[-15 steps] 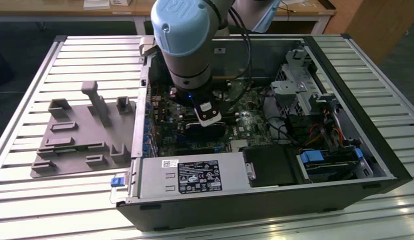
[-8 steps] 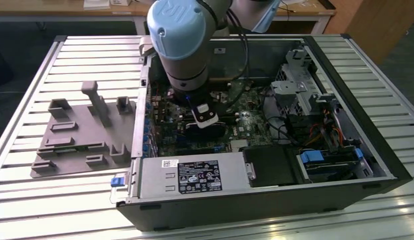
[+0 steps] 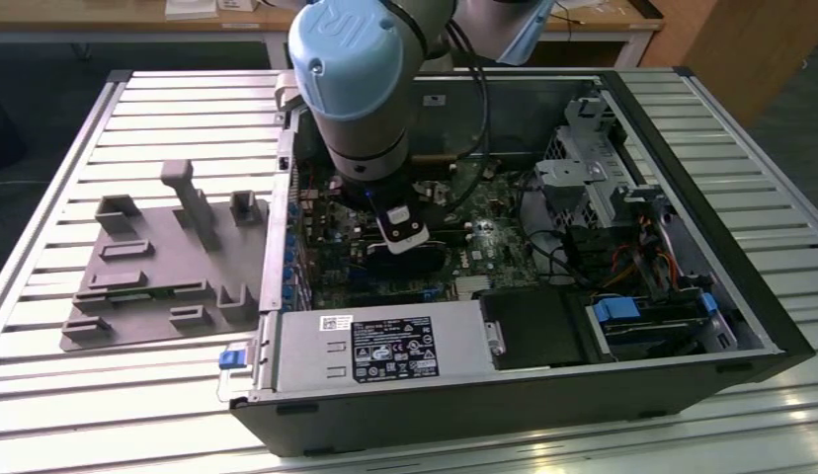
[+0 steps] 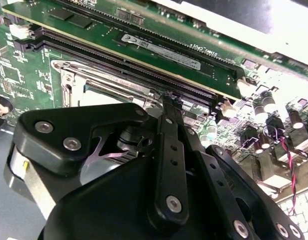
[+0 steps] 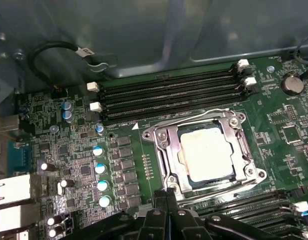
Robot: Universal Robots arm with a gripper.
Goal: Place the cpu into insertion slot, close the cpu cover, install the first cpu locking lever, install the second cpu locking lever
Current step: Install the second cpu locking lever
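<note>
Open black desktop computer case [image 3: 541, 375] lies on its side on the slatted metal counter [image 3: 106, 395], centre-right of the exterior view, so the green circuit board [image 3: 482, 242] faces up and can be reached from above. Grey moulded fixture tray [image 3: 159, 267] sits on the counter at the left of that view, just beside the case. The grey-and-blue robot arm [image 3: 357, 79] reaches down into the case at frame centre. In the first wrist view the small flat square cpu with pale silvery-grey face [image 5: 206, 155] sits right of centre, seated in the square insertion slot with silver metal rim [image 5: 164, 150]. The thin silver square-frame cpu cover [image 5: 244, 162] appears to lie down around it, the chip showing through the window; judged closed, though whether it is latched cannot be told. Thin wire locking levers run along the socket edges; their state is unclear. Long black memory slots [image 5: 169, 92] run across the board above the socket. The black hand [image 5: 166, 202] comes in at the bottom centre of the first wrist view, its two fingers [image 5: 159, 200] pressed together, clenched on nothing visible, tips at the socket's near edge, close to the frame's lower rail; contact cannot be confirmed. In the second wrist view the hand [image 4: 171, 102] points at the same socket frame, near the upper left.
</note>
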